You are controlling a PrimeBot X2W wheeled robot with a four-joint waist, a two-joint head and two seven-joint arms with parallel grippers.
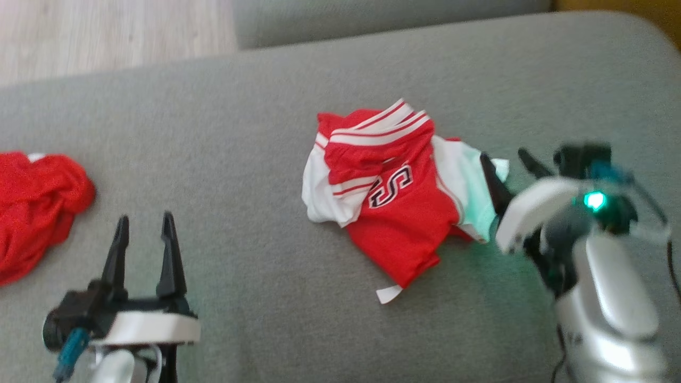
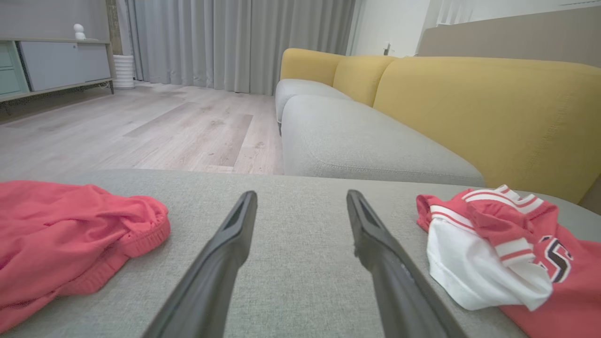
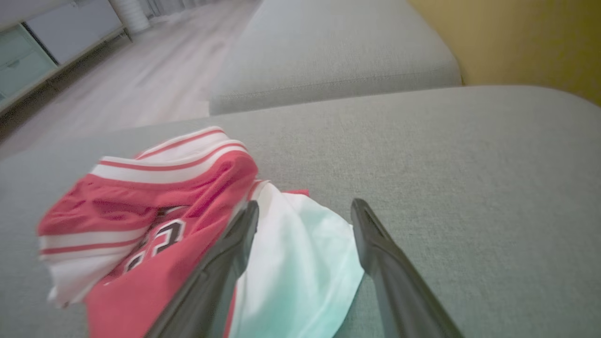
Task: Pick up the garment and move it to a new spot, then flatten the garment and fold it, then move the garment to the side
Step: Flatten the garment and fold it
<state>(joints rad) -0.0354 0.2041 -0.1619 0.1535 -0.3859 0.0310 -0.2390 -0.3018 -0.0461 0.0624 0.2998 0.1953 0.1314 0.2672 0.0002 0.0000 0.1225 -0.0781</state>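
The red-and-white garment point(image 1: 388, 197) lay crumpled at the centre of the grey sofa seat point(image 1: 255, 133). The right claw point(image 1: 504, 155), released, straddled its white edge at three o'clock, perhaps touching it. The left claw point(image 1: 146, 217) gaped empty at seven o'clock, near another red cloth point(image 1: 32, 207).

Garment point(image 1: 393, 213), centre: red body, white panels, red-and-white striped trim, lettering in black and white. Its white edge at 3 o'clock is tinted pale green, beside the green lamp point(image 1: 595, 201) on my right wrist. At 9 o'clock, a plain red cloth point(image 1: 37, 207). Seat cushion point(image 1: 239, 133): uniform grey weave. At 11 o'clock, floor point(image 1: 106, 32) of pale wood grain. My left gripper point(image 1: 145, 217) and my right gripper point(image 1: 503, 154): 2 black fingers each, white housings. Backrest point(image 2: 493, 108): mustard yellow.
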